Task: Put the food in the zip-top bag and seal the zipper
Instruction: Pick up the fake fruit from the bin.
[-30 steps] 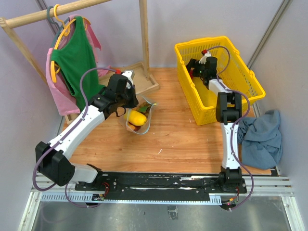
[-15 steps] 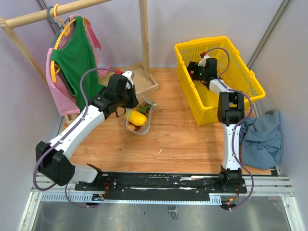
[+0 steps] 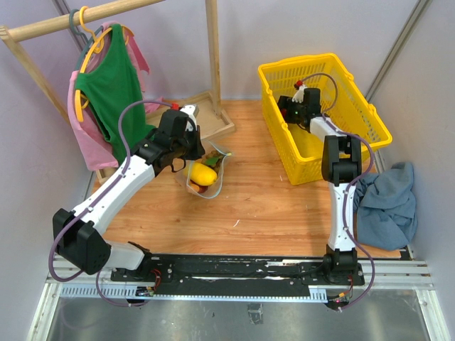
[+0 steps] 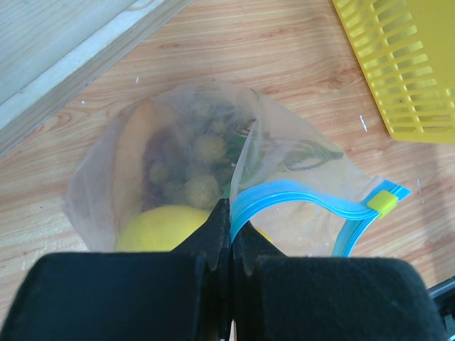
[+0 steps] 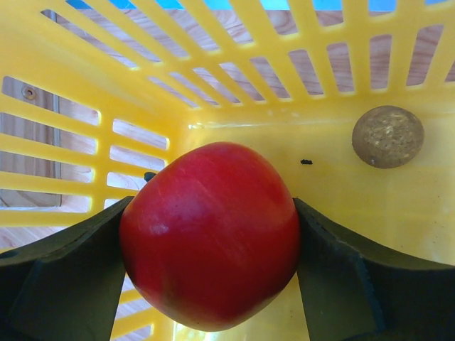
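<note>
The clear zip-top bag [image 4: 284, 177] lies on the wooden table [image 3: 263, 199], also in the top view [image 3: 207, 174]. It holds a yellow fruit [image 4: 160, 227], small round tan-brown fruits [image 4: 200, 190] and a dark reddish piece. My left gripper [image 4: 229, 238] is shut on the blue zipper strip [image 4: 298, 195] at the bag's mouth. A yellow slider [image 4: 384, 203] sits at the strip's end. My right gripper [image 5: 210, 249] is inside the yellow basket [image 3: 341, 92], shut on a red fruit [image 5: 210, 234]. A small tan round fruit [image 5: 387, 136] lies on the basket floor.
A wooden clothes rack with green and pink garments [image 3: 106, 92] stands at the back left, its wooden base tray [image 3: 213, 121] behind the bag. A blue cloth [image 3: 387, 202] lies at the right table edge. The basket wall [image 4: 405, 64] is right of the bag.
My right gripper has sunk slightly within the basket with the red fruit. The left arm and the bag have not moved.
</note>
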Tool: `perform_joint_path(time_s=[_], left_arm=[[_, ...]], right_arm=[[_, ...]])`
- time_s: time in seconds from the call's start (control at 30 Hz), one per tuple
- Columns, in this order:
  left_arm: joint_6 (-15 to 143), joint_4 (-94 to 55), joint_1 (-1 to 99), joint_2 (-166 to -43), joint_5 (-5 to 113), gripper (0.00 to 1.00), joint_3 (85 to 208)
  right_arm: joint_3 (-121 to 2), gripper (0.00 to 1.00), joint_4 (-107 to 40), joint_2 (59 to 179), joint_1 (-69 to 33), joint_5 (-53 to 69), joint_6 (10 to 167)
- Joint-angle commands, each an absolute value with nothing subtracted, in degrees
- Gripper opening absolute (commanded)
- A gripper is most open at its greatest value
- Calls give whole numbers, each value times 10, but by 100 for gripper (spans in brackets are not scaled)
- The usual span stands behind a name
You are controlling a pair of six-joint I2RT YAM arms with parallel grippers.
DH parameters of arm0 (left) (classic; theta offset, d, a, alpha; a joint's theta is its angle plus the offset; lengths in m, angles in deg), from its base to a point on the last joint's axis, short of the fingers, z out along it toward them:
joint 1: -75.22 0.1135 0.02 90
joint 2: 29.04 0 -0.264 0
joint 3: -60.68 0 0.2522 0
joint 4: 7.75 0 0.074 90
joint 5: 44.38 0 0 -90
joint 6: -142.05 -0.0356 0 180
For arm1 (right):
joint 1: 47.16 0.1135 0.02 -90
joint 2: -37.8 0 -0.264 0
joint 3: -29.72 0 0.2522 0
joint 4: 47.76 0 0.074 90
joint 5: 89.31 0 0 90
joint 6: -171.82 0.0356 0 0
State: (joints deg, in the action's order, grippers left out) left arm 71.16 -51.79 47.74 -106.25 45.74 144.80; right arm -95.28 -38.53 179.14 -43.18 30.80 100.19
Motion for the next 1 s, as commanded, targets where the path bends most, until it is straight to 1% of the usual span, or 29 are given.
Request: perform_joint_path(time_s=[0.0, 0.13, 0.23, 0.33, 0.5, 0.7, 0.83, 0.97], left_arm=[[702, -498, 482, -1052, 466, 0, 1448], [701, -497, 482, -1053, 475, 0, 1451], [701, -500, 482, -1055, 482, 0, 1456], [704, -503, 482, -1052, 483, 0, 1460], [708, -512, 482, -1048, 492, 0, 1468], [718, -509, 482, -1050, 496, 0, 1450], [726, -510, 482, -1058, 507, 0, 1453], [731, -524, 482, -1058, 508, 0, 1466]], right_arm=[[-948, 65, -362, 1786, -433, 302, 990], [-922, 54, -371, 1750, -435, 287, 979], [-900, 51, -371, 1717, -438, 275, 968], [-870, 45, -369, 1674, -442, 253, 959], [-814, 44, -344, 1597, -444, 223, 939], [-743, 43, -296, 1469, -448, 170, 911], [-711, 43, -254, 1389, -449, 161, 903], [-659, 42, -246, 1302, -441, 165, 924]])
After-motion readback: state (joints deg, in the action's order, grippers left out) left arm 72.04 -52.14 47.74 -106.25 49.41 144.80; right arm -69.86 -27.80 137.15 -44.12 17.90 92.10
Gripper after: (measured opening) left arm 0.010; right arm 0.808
